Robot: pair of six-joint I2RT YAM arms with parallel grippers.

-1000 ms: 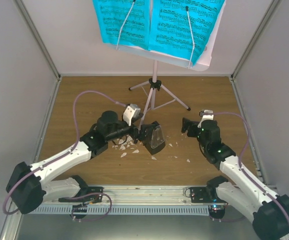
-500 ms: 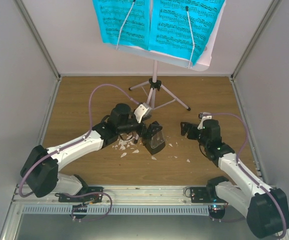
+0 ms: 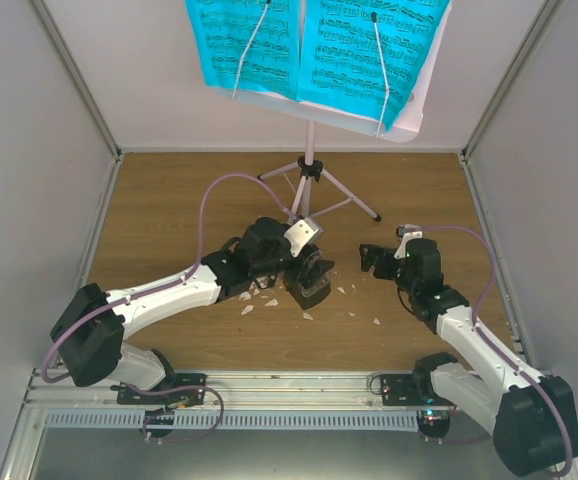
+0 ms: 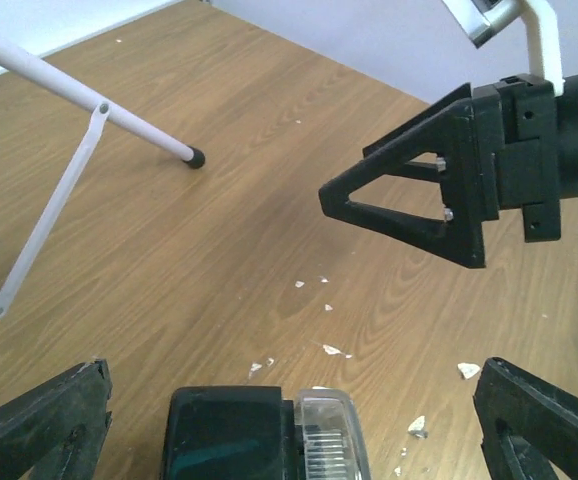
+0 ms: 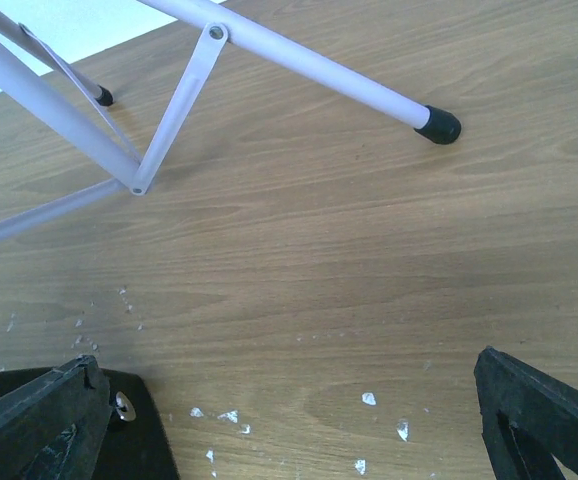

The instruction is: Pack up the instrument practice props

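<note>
Advance recorded: my left gripper has moved up to the metronome, jaws spread either side of it, nothing pinched, so closing likely comes next.

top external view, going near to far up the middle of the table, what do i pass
white scraps → black metronome → music stand tripod → blue sheet music
</note>
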